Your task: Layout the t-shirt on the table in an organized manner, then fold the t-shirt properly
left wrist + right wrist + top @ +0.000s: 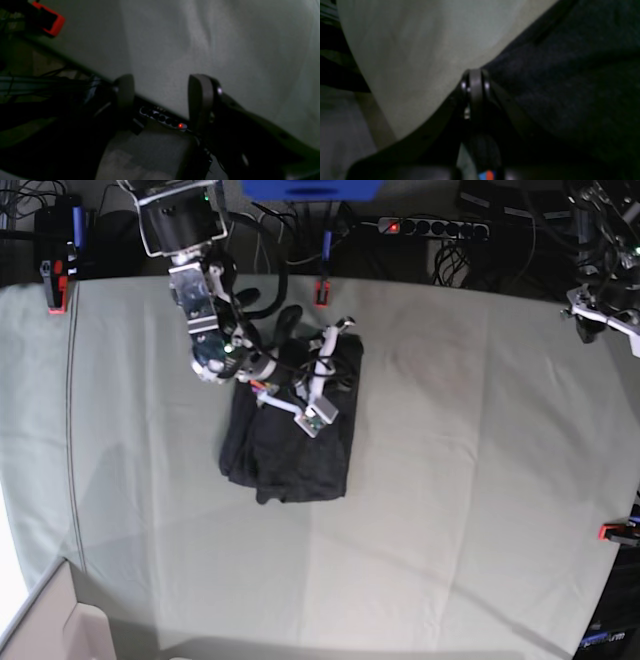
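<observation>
T-shirt: I see the t-shirt [290, 435] lying as a compact dark bundle on the table [470, 480], toward my right arm's side and near the far edge, already gathered into a rough rectangle.
Long axis: it runs from the far edge toward me in the base view, with the near end slightly ragged.
Right gripper: my right gripper [475, 82] sits at the far end of the bundle. Its jaws are pressed together, and the wrist view puts the tips right on the shirt's border where dark cloth meets pale cover. I cannot tell whether any fabric is pinched between them.
Left gripper: my left gripper [160, 97] stands well apart at the far corner of the table, jaws half open with nothing between them, over bare cloth and the table's edge, a red clamp [51, 21] off to one side.
Nearer arm: the right, by far.
Judgement: any next tuck or smoothing falls to the right arm, working along that axis toward me.
</observation>
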Robot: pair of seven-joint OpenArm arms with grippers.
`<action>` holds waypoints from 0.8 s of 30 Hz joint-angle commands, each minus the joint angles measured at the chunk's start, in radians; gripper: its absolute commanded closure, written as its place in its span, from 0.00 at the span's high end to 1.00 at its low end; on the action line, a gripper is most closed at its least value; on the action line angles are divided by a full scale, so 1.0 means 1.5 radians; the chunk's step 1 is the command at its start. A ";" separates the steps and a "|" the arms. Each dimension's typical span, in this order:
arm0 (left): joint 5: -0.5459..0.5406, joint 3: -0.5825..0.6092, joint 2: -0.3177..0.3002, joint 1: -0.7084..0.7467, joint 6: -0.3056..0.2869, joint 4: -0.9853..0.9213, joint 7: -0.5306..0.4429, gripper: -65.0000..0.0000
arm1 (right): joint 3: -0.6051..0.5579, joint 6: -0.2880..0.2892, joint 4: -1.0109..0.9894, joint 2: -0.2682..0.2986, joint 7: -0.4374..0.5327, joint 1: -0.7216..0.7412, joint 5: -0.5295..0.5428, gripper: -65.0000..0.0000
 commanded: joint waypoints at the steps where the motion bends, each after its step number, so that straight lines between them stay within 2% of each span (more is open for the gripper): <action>1: -0.007 -0.004 -0.011 0.007 0.001 0.014 -0.013 0.52 | 0.000 0.009 0.039 0.003 0.013 -0.002 0.013 0.00; 7: -0.008 -0.005 -0.008 0.015 0.000 0.014 -0.013 0.52 | 0.001 0.009 0.218 0.030 0.009 -0.057 0.009 0.00; 10: -0.010 -0.005 -0.007 0.036 0.000 0.014 -0.013 0.52 | 0.022 0.009 0.221 0.047 0.009 -0.063 0.009 0.00; 15: -0.010 -0.005 -0.007 0.065 -0.005 0.014 -0.017 0.52 | 0.136 0.009 0.159 0.046 0.010 -0.057 0.014 0.00; 20: -0.007 -0.015 -0.010 0.093 -0.106 0.013 -0.018 0.51 | 0.210 0.009 0.173 0.047 0.010 -0.077 0.014 0.00; 24: -0.001 -0.077 -0.007 0.100 -0.150 0.004 -0.018 0.51 | 0.258 0.009 0.261 0.047 0.014 -0.135 0.014 0.00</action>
